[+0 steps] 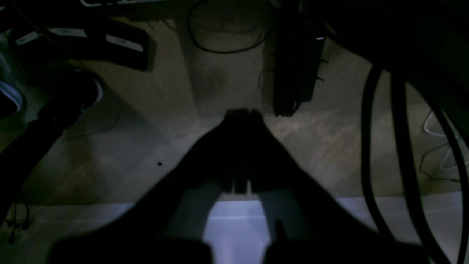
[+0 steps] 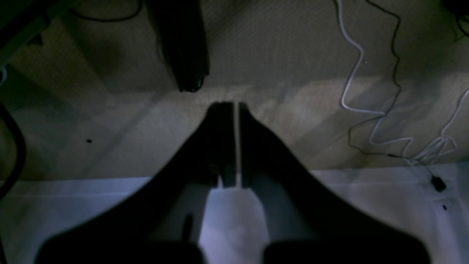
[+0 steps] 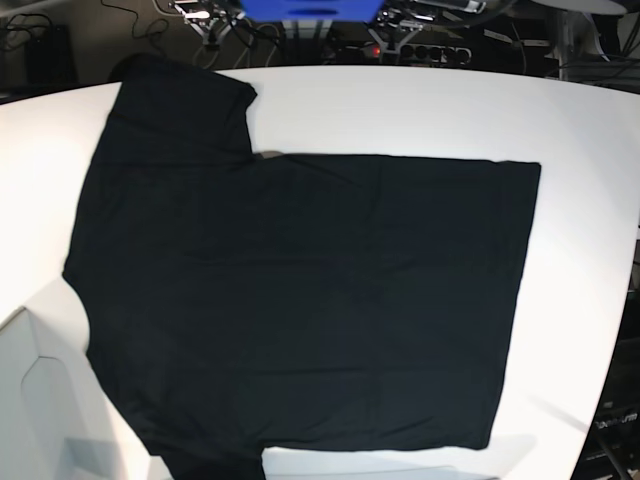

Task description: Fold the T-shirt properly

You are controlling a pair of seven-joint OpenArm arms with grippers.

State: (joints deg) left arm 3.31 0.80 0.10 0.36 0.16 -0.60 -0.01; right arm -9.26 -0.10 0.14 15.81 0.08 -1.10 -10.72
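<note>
The T-shirt [image 3: 300, 300] lies spread flat on the white table [image 3: 590, 200] in the base view, plain black side up, one sleeve at the far left and its hem to the right. Both my grippers show at the top edge of that view. In the left wrist view my left gripper [image 1: 242, 112] is shut with nothing between its fingers, hanging over carpeted floor beyond a white edge [image 1: 366, 211]. My right gripper [image 2: 236, 106] looks the same in the right wrist view: jaws together, empty, above the floor. No cloth appears in either wrist view.
Black cables [image 1: 384, 146] hang at the right of the left wrist view, with a dark table leg [image 1: 293, 73] ahead. White and black cords [image 2: 370, 110] trail over the carpet in the right wrist view. Equipment and wires [image 3: 400, 30] crowd the table's far edge.
</note>
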